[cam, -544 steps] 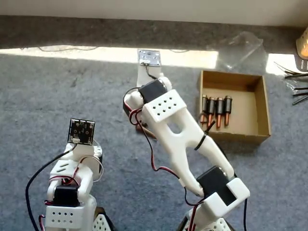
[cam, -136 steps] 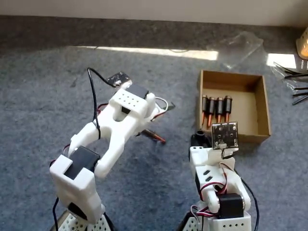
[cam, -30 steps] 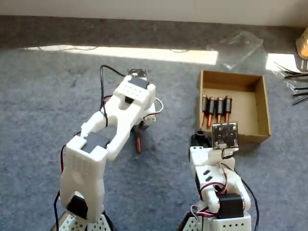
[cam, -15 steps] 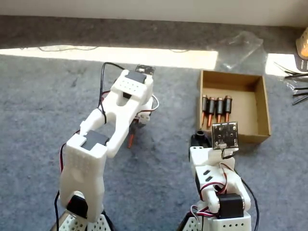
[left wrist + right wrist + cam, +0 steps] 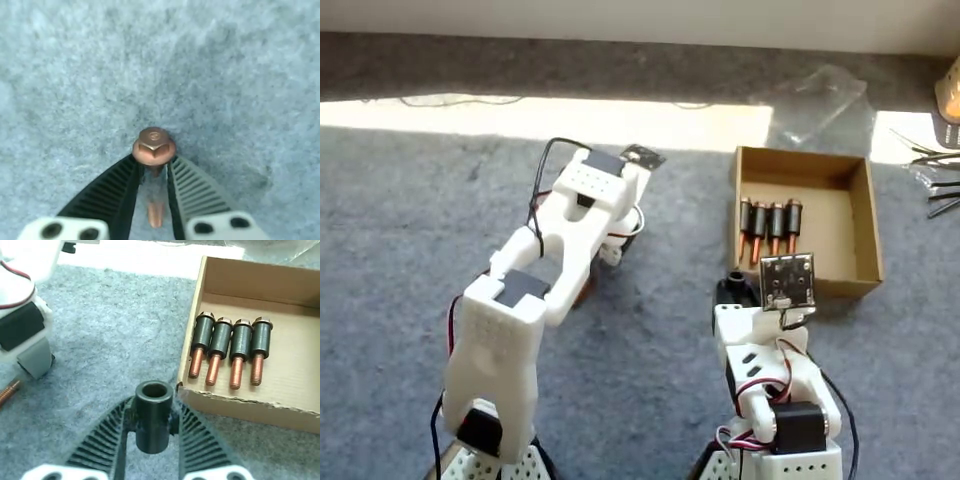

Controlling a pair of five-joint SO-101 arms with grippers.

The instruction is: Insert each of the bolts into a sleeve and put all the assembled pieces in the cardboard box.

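My left gripper (image 5: 154, 161) is shut on a copper bolt (image 5: 154, 146), its hex head just past the fingertips and its shank between the jaws. In the high view the left arm stretches over mid carpet and the bolt (image 5: 583, 292) peeks out beneath it. My right gripper (image 5: 153, 412) is shut on a black sleeve (image 5: 153, 416), held upright with its bore open upward, close to the cardboard box (image 5: 240, 402). Several assembled pieces (image 5: 770, 228) lie side by side in the box (image 5: 802, 157). The bolt's threaded tip (image 5: 9, 391) also shows in the right wrist view.
Grey carpet covers the work area. A clear plastic bag (image 5: 815, 100) lies beyond the box and black cable ties (image 5: 938, 190) sit at the right edge. The left arm's wrist (image 5: 25, 315) stands to the side of the sleeve.
The left wrist has turned and shifted away from the arm bases, swinging the held bolt under the arm. The right arm has moved over beside the box.
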